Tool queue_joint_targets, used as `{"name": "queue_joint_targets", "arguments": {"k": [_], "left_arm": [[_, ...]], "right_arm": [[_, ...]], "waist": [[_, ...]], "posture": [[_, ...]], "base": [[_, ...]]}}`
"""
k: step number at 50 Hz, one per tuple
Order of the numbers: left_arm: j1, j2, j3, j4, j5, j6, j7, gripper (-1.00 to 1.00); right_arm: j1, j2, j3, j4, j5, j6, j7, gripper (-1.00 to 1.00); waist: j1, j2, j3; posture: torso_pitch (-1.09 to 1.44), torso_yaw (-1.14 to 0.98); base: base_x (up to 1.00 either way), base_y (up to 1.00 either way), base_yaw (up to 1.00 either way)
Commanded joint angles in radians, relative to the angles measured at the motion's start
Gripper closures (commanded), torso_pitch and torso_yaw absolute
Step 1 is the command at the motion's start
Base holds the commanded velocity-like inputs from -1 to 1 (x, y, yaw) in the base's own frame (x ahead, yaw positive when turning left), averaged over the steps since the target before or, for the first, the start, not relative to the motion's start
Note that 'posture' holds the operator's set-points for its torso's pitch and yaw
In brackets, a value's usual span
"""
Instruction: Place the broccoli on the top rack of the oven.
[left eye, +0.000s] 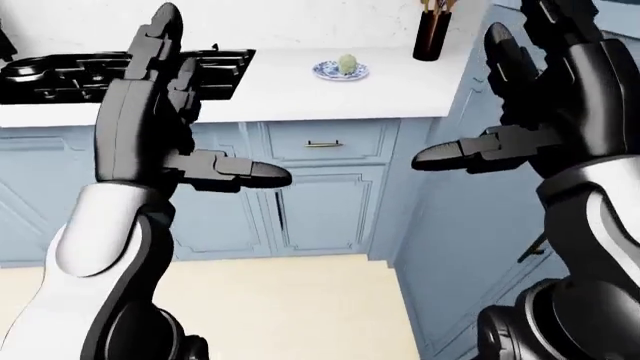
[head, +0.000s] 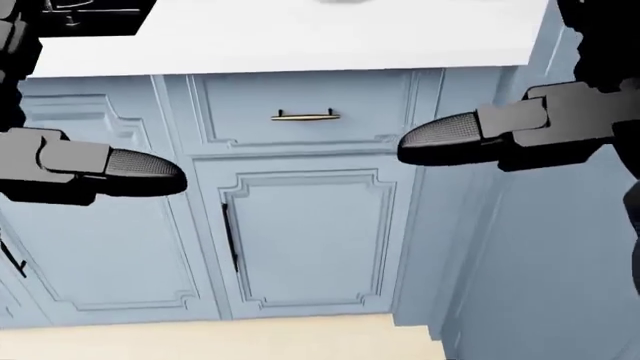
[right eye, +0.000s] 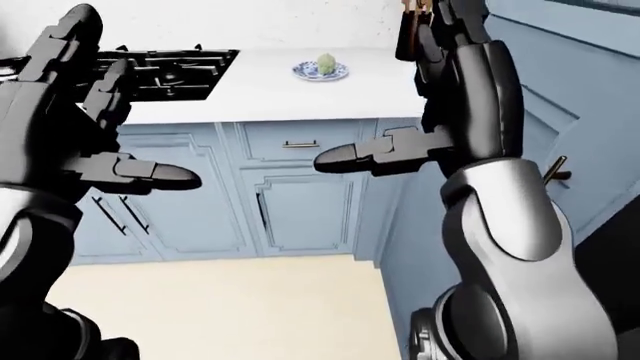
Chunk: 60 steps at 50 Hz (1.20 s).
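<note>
In the left-eye view the left hand (left eye: 165, 127) stood raised with its fingers spread and nothing in it, the stove (left eye: 120, 71) behind it at the view's left. Between the hands and level with their raised fingers, the broccoli (left eye: 347, 64) sat on a plate (left eye: 328, 72) on the counter (left eye: 400, 94). The right hand (left eye: 540, 105), likewise spread and bare, stood rather nearer it, so that arm seemed the likelier reach.
</note>
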<state>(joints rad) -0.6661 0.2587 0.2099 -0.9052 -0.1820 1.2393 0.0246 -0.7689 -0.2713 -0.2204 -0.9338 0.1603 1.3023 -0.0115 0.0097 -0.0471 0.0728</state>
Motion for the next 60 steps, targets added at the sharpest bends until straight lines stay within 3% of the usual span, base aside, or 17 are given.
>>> {"name": "queue_joint_targets", "arguments": {"k": [1,8,12,14,23,28,30,32,34,39,41,42,43,45,50,54,60], "left_arm": [[-0.02,0.013,0.018,-0.007,-0.001,-0.023,0.013,-1.0],[0.002,0.017,0.021,-0.026,-0.018,-0.022,0.022,-1.0],[0.007,0.016,0.013,-0.028,-0.019,-0.024,0.029,-1.0],[0.008,0.017,0.012,-0.027,-0.02,-0.025,0.028,-1.0],[0.019,0.01,-0.001,-0.028,-0.011,-0.035,0.028,-1.0],[0.023,0.011,-0.007,-0.021,0.002,-0.045,0.023,-1.0],[0.021,0.009,-0.009,-0.022,0.004,-0.041,0.021,-1.0],[0.02,0.008,-0.009,-0.023,0.006,-0.04,0.018,-1.0],[0.017,0.009,-0.007,-0.024,0.009,-0.038,0.016,-1.0],[0.021,0.008,-0.004,-0.025,0.015,-0.038,0.01,-1.0],[0.021,0.011,-0.001,-0.025,0.016,-0.037,0.008,-1.0],[0.022,0.009,0.001,-0.026,0.015,-0.037,0.007,-1.0],[0.022,0.01,0.001,-0.026,0.015,-0.037,0.007,-1.0],[0.021,0.01,0.003,-0.026,0.015,-0.036,0.006,-1.0],[0.013,0.01,0.006,-0.029,0.013,-0.027,0.007,-1.0],[0.015,0.014,0.003,-0.027,0.015,-0.031,0.007,-1.0],[0.011,0.015,0.003,-0.029,0.014,-0.026,0.008,-1.0]], "right_arm": [[-0.053,-0.009,0.004,0.005,0.015,-0.007,-0.015,-1.0],[-0.017,-0.002,0.022,-0.014,0.029,-0.028,-0.032,-1.0],[-0.013,-0.006,0.026,-0.022,0.034,-0.027,-0.035,-1.0],[-0.011,-0.01,0.025,-0.023,0.035,-0.027,-0.033,-1.0],[-0.009,-0.006,0.026,-0.028,0.039,-0.028,-0.034,-1.0],[0.006,-0.011,0.033,-0.022,0.033,-0.05,-0.034,-1.0],[0.002,-0.005,0.033,-0.027,0.035,-0.04,-0.034,-1.0],[0.006,-0.004,0.032,-0.031,0.034,-0.04,-0.033,-1.0],[-0.004,-0.008,0.025,-0.03,0.038,-0.029,-0.031,-1.0],[-0.018,-0.007,0.02,-0.025,0.04,-0.021,-0.034,-1.0],[0.006,-0.005,0.028,-0.027,0.035,-0.043,-0.037,-1.0],[0.009,-0.006,0.031,-0.027,0.034,-0.046,-0.037,-1.0],[0.006,-0.004,0.03,-0.026,0.035,-0.044,-0.037,-1.0],[0.0,-0.001,0.028,-0.027,0.037,-0.039,-0.037,-1.0],[-0.016,-0.003,0.026,-0.027,0.04,-0.028,-0.038,-1.0],[-0.019,-0.006,0.029,-0.025,0.041,-0.028,-0.038,-1.0],[-0.026,-0.007,0.024,-0.035,0.047,-0.014,-0.036,-1.0]], "waist": [[0.004,-0.008,-0.016],[-0.013,0.047,-0.024],[-0.029,0.135,-0.049],[-0.026,0.125,-0.013],[0.014,0.078,-0.035],[0.022,0.003,-0.063],[0.019,-0.002,0.005],[0.004,-0.004,-0.03],[-0.001,-0.001,-0.025],[-0.02,0.029,-0.039],[-0.013,0.08,-0.056],[-0.007,0.139,-0.068],[-0.01,0.082,-0.031],[0.005,0.113,-0.022],[-0.003,0.081,0.01],[-0.017,-0.007,-0.015],[-0.005,-0.007,-0.008]], "posture": [[0.0,0.0],[0.0,0.0],[0.0,0.0],[0.0,0.0],[0.0,0.0],[0.0,0.0],[0.0,0.0],[0.0,0.0],[0.0,0.0],[0.0,0.0],[0.0,0.0],[0.0,0.0],[0.0,0.0],[0.0,0.0],[0.0,0.0],[0.0,0.0],[0.0,0.0]], "base": [[0.6,0.0,0.0],[0.6,0.0,0.0],[0.61,0.0,0.0],[0.62,0.0,0.0],[0.69,0.0,0.0],[0.74,0.0,0.0],[0.74,0.0,0.0],[0.75,0.0,0.0],[0.73,0.0,0.0],[0.7,0.0,0.0],[0.5,0.0,0.0],[0.44,0.0,0.0],[0.38,0.0,0.0],[0.1,0.0,0.0],[0.0,0.0,0.0],[0.0,0.0,0.0],[0.0,0.0,0.0]]}}
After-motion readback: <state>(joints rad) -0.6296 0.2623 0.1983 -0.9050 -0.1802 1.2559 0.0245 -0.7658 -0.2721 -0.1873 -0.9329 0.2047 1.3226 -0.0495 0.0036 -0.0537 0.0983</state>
